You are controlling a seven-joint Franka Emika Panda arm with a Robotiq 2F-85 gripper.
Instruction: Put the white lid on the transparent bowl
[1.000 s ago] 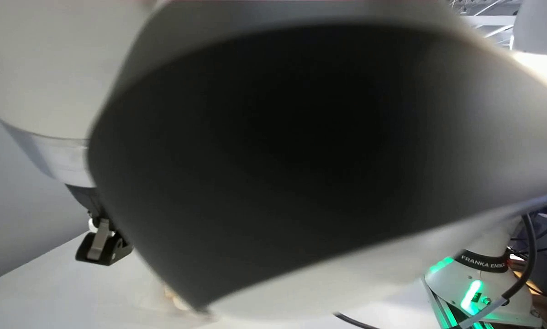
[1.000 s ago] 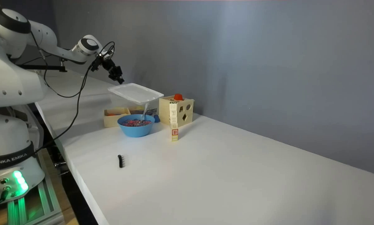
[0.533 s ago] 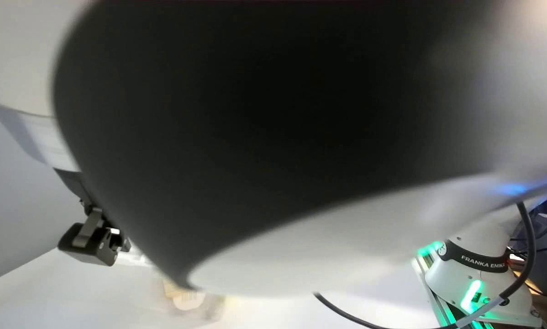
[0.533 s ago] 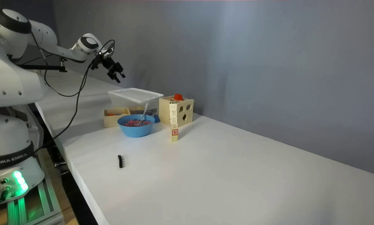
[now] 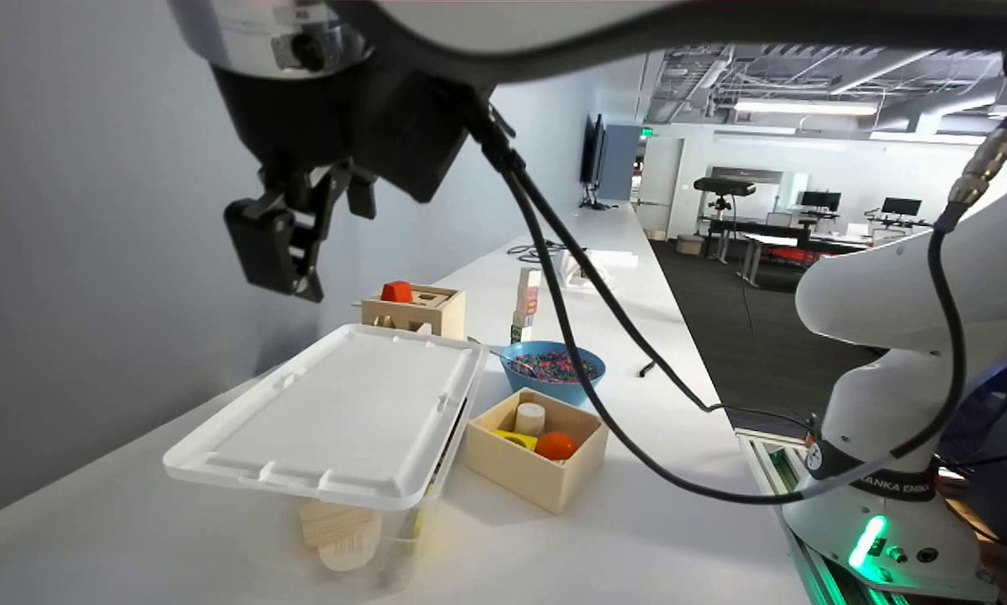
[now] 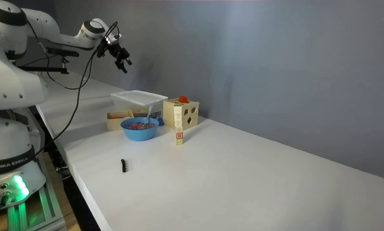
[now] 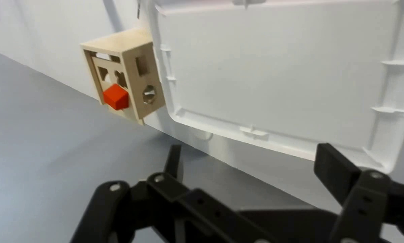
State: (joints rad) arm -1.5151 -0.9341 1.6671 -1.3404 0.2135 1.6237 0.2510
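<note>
In an exterior view, white capitals are spelling FRANKA EMIKA on the black band (image 6: 11, 163) of the robot's base (image 6: 11, 179), which is standing beside the long open edge of the bench (image 6: 243, 179). In an exterior view, a cable (image 5: 848, 477) is crossing that band and hiding the first letters. Toward the bench's wall-side edge, the lowest block (image 6: 179, 136) of a stack (image 6: 178, 120) is bearing a red-framed mark of red bars; whether it is forming a letter cannot be told. Marks on a wooden piece (image 5: 350, 546) and on a green sign (image 5: 646, 132) in the background are showing too indistinctly to read.
</note>
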